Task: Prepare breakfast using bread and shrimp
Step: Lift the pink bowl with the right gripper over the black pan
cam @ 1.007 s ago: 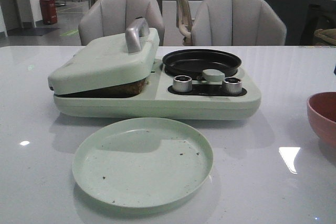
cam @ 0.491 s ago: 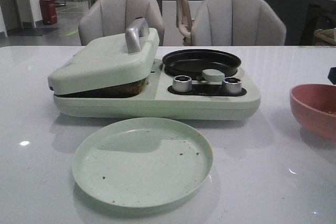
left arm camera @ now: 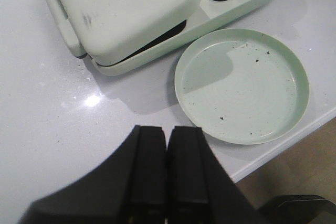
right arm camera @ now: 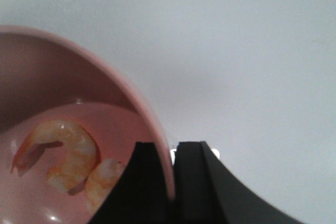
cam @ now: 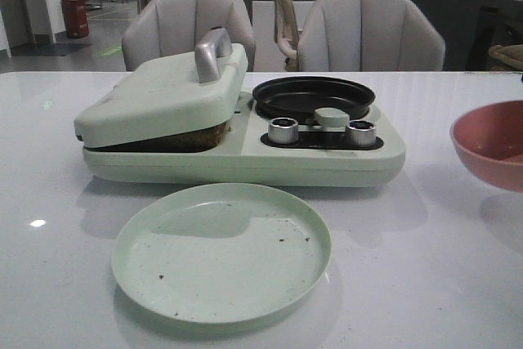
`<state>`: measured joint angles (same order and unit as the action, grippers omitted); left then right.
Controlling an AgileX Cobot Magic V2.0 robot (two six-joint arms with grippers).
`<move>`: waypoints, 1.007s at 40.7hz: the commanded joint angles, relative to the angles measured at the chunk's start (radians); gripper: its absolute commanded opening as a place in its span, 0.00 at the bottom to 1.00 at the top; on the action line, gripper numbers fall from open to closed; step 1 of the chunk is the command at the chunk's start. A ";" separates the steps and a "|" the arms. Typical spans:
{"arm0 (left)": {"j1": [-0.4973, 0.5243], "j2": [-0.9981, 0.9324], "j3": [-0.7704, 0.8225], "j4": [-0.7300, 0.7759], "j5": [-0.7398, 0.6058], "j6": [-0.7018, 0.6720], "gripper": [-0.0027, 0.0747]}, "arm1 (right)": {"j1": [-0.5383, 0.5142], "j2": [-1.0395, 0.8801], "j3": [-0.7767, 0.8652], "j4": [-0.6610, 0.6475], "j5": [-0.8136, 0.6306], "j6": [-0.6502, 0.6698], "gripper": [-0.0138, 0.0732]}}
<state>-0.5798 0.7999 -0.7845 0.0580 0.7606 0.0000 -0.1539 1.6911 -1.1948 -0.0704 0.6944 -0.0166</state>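
A pink bowl (cam: 490, 140) hangs above the table at the right edge of the front view. My right gripper (right arm camera: 172, 148) is shut on its rim, one finger inside the bowl (right arm camera: 63, 77) and one outside. Two curled orange-pink shrimp (right arm camera: 68, 153) lie on the bowl's bottom. A brown crust edge of bread (cam: 200, 135) shows under the slightly raised lid (cam: 163, 91) of the pale green breakfast maker (cam: 245, 157). My left gripper (left arm camera: 167, 129) is shut on nothing, above the table near the green plate (left arm camera: 241, 85).
The green plate (cam: 221, 251), dotted with crumbs, lies in front of the maker. The maker's right half carries a black round pan (cam: 313, 96), two metal knobs (cam: 284, 130) and a pale-green knob (cam: 331, 116). Two grey chairs (cam: 372, 30) stand behind the table.
The pink bowl has moved left into fuller view and risen off the table, held by my right gripper. The maker and the plate have not moved.
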 commanded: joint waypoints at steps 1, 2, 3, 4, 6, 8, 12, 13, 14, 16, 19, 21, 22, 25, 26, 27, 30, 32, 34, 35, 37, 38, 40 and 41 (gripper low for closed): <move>-0.007 -0.001 -0.026 0.005 -0.064 -0.009 0.16 | -0.001 -0.109 -0.082 -0.012 -0.026 -0.021 0.20; -0.007 -0.001 -0.026 0.005 -0.064 -0.009 0.16 | 0.000 -0.119 -0.097 -0.014 -0.022 -0.021 0.20; -0.007 -0.001 -0.026 0.005 -0.064 -0.009 0.16 | 0.002 -0.128 -0.113 -0.020 -0.016 -0.021 0.20; -0.007 -0.001 -0.026 0.005 -0.064 -0.009 0.16 | 0.008 -0.138 -0.137 -0.032 -0.009 -0.022 0.20; -0.007 -0.001 -0.026 0.007 -0.064 -0.009 0.16 | 0.023 -0.148 -0.176 -0.062 0.013 -0.024 0.20; -0.007 -0.001 -0.026 0.007 -0.064 -0.009 0.16 | 0.057 -0.153 -0.223 -0.111 0.040 -0.028 0.20; -0.007 -0.001 -0.026 0.014 -0.064 -0.009 0.16 | 0.143 -0.146 -0.319 -0.259 0.093 -0.028 0.20; -0.007 -0.001 -0.026 0.017 -0.064 -0.009 0.16 | 0.165 -0.144 -0.329 -0.293 0.100 -0.028 0.20; -0.007 -0.001 -0.026 0.022 -0.064 -0.009 0.16 | 0.186 -0.142 -0.346 -0.328 0.105 -0.028 0.20; -0.007 -0.001 -0.026 0.027 -0.064 -0.009 0.16 | 0.238 -0.138 -0.368 -0.411 0.105 -0.028 0.20; -0.007 -0.001 -0.026 0.030 -0.064 -0.009 0.16 | 0.320 -0.127 -0.396 -0.540 0.100 -0.028 0.20; -0.007 -0.001 -0.026 0.032 -0.064 -0.009 0.16 | 0.370 -0.117 -0.411 -0.612 0.087 -0.021 0.21; -0.007 -0.001 -0.026 0.031 -0.064 -0.009 0.16 | 0.395 -0.109 -0.419 -0.654 0.075 -0.010 0.21; -0.007 -0.001 -0.026 0.031 -0.064 -0.009 0.16 | 0.454 -0.087 -0.441 -0.762 0.046 0.031 0.21; -0.007 -0.001 -0.026 0.034 -0.064 -0.009 0.16 | 0.471 -0.078 -0.447 -0.796 0.038 0.049 0.21; -0.007 -0.001 -0.026 0.037 -0.064 -0.009 0.16 | 0.491 -0.065 -0.457 -0.843 0.035 0.075 0.21; -0.007 -0.001 -0.026 0.044 -0.064 -0.009 0.16 | 0.541 -0.026 -0.486 -0.971 0.040 0.139 0.21; -0.007 -0.001 -0.026 0.047 -0.064 -0.009 0.16 | 0.571 0.003 -0.502 -1.071 0.048 0.180 0.21; -0.007 -0.001 -0.026 0.049 -0.064 -0.009 0.16 | 0.599 0.030 -0.512 -1.161 0.061 0.221 0.21; -0.007 -0.001 -0.026 0.049 -0.064 -0.009 0.16 | 0.609 0.047 -0.518 -1.223 0.066 0.239 0.21; -0.007 -0.001 -0.026 0.050 -0.064 -0.009 0.16 | 0.633 0.078 -0.524 -1.324 0.080 0.285 0.21; -0.007 -0.001 -0.026 0.052 -0.064 -0.009 0.16 | 0.643 0.089 -0.525 -1.366 0.085 0.306 0.21; -0.007 -0.001 -0.026 0.052 -0.064 -0.009 0.16 | 0.663 0.117 -0.525 -1.465 0.103 0.355 0.21; -0.007 -0.001 -0.026 0.052 -0.064 -0.009 0.16 | 0.673 0.132 -0.525 -1.518 0.116 0.382 0.21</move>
<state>-0.5798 0.7999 -0.7845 0.1001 0.7606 0.0000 0.4927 1.8391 -1.6801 -1.3369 0.7924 0.2814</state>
